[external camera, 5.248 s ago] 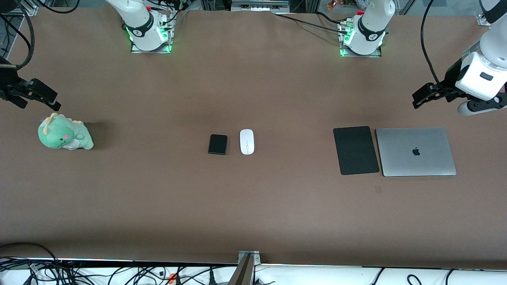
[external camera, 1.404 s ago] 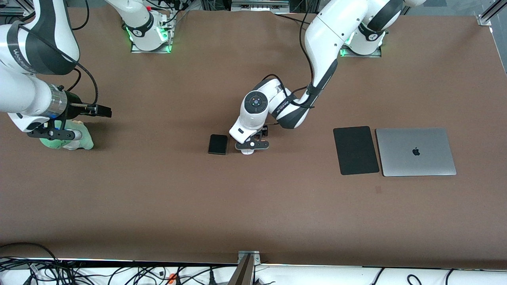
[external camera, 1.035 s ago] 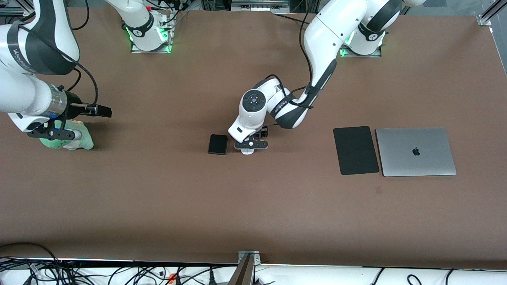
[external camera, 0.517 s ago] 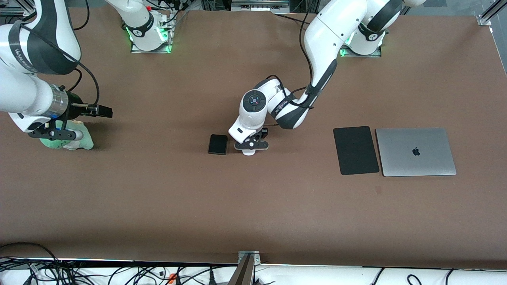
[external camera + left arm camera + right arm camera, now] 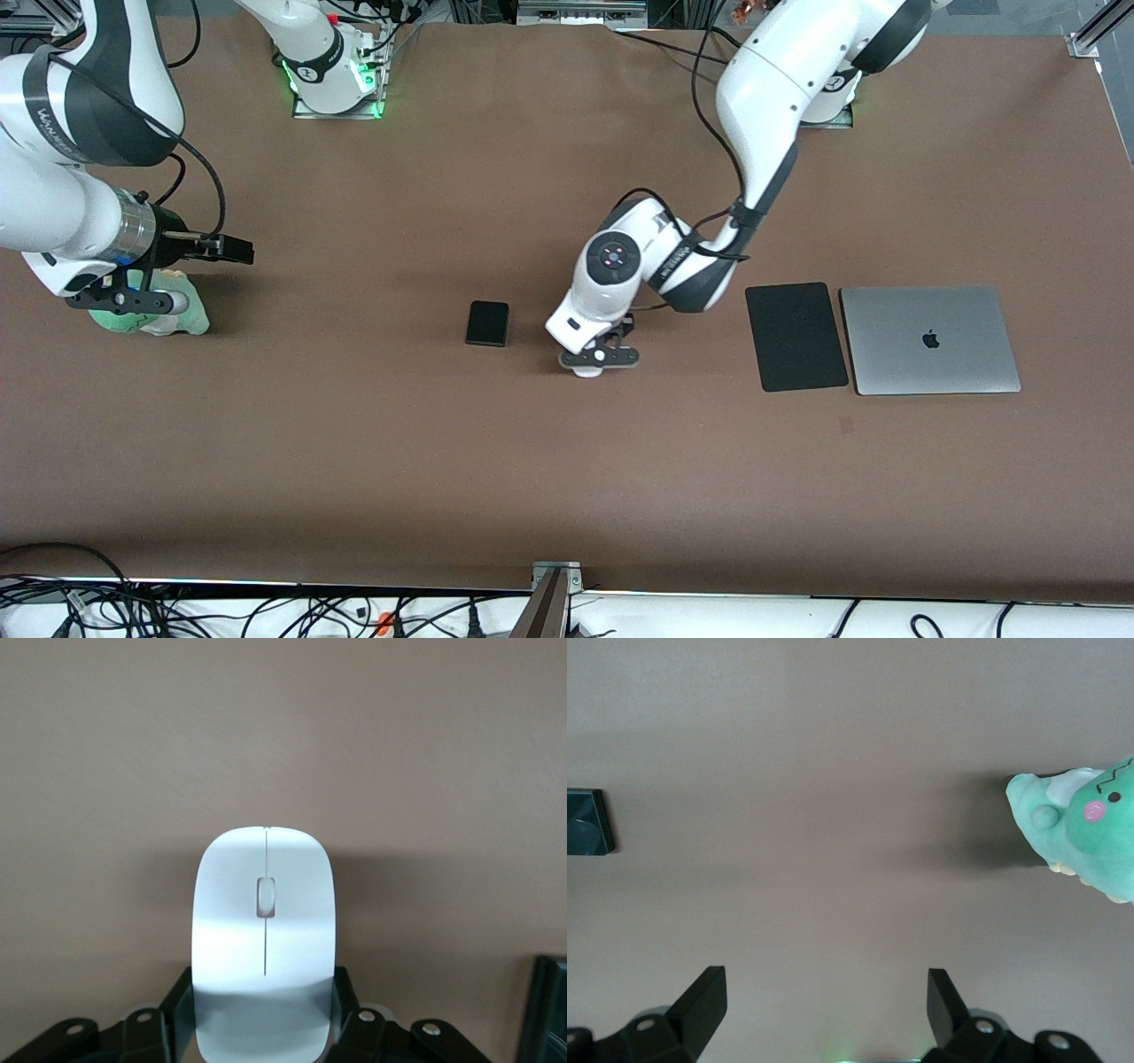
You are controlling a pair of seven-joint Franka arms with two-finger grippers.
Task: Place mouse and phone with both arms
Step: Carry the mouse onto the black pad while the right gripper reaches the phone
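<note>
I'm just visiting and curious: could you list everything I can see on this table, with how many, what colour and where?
mouse: one, white, held in the left claw, lifted over the table's middle
phone: one, black, on the table's middle
mat: one, black, flat, toward the left arm's end
laptop: one, silver, closed, beside the mat
plush dinosaur: one, green, toward the right arm's end
table: one, brown
left claw: one, black, shut on the mouse
right claw: one, black, open, over the table near the plush dinosaur

The left tool holds the mouse over the bench, between the phone and the mat. The laptop lies just beside the mat. The right tool hangs beside the plush toy.
</note>
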